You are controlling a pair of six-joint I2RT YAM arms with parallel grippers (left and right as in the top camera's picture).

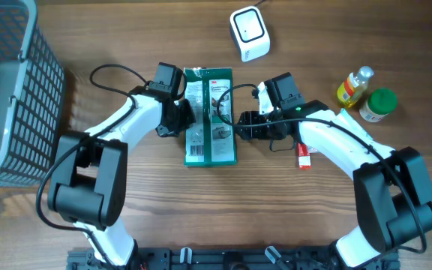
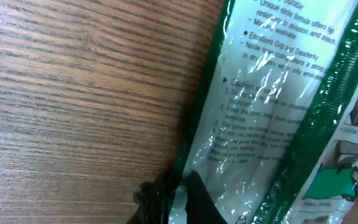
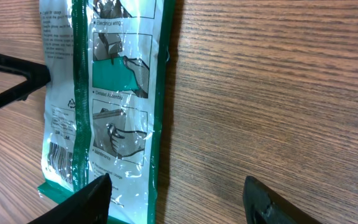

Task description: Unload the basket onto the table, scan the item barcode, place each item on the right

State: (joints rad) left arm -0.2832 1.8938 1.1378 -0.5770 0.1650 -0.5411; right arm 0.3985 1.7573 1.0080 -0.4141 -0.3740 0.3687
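We find the glove packet (image 1: pixel 210 116) flat on the counter (image 1: pixel 201 214), barcode up, close to the scanner (image 1: pixel 249 33). Left jaws pinch its edge; right jaws gape empty. Scanning remains undone.

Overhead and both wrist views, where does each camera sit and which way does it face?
Overhead: above the wooden table, looking straight down; both arms show, left gripper and right gripper flanking the green and clear plastic package.
Left wrist: on the left arm, close over the package's printed text; dark fingers at the bottom edge.
Right wrist: on the right arm, looking at the package's picture panels and barcode; two open fingers at the bottom.
Shared: both wrist views show the same package and table.
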